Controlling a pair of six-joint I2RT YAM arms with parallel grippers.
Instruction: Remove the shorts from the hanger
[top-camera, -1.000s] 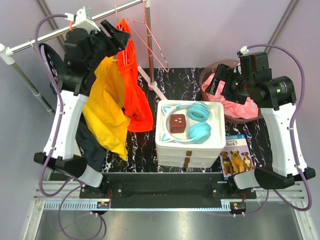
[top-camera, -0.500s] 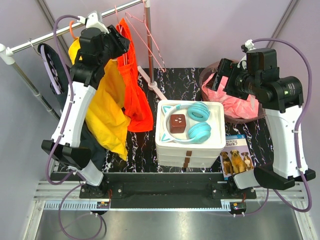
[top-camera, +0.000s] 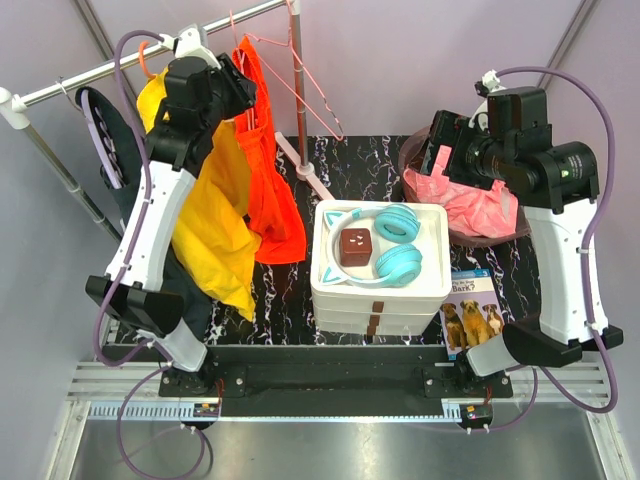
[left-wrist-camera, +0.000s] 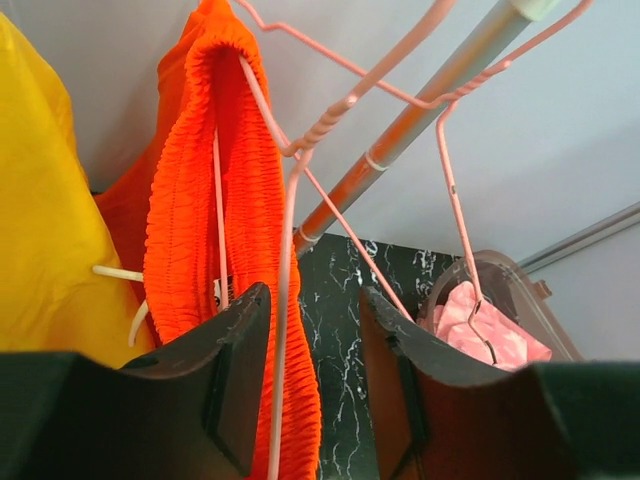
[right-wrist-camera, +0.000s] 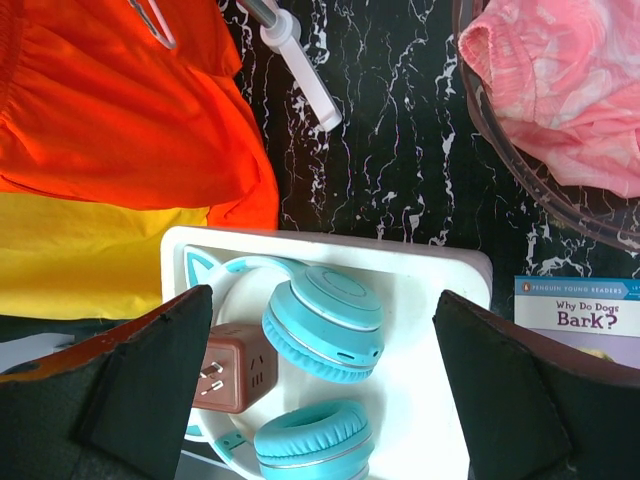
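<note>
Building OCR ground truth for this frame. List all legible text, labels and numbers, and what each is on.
"Why Do Dogs Bark?": title on the cover of the book, lying right of the white bin.
"PENGUIN YOUNG READERS": small strip along the top of that same cover, just legible in the right wrist view.
Small stickers below the arm bases: too small to read.
Headphones and brown cube: no text visible.
</note>
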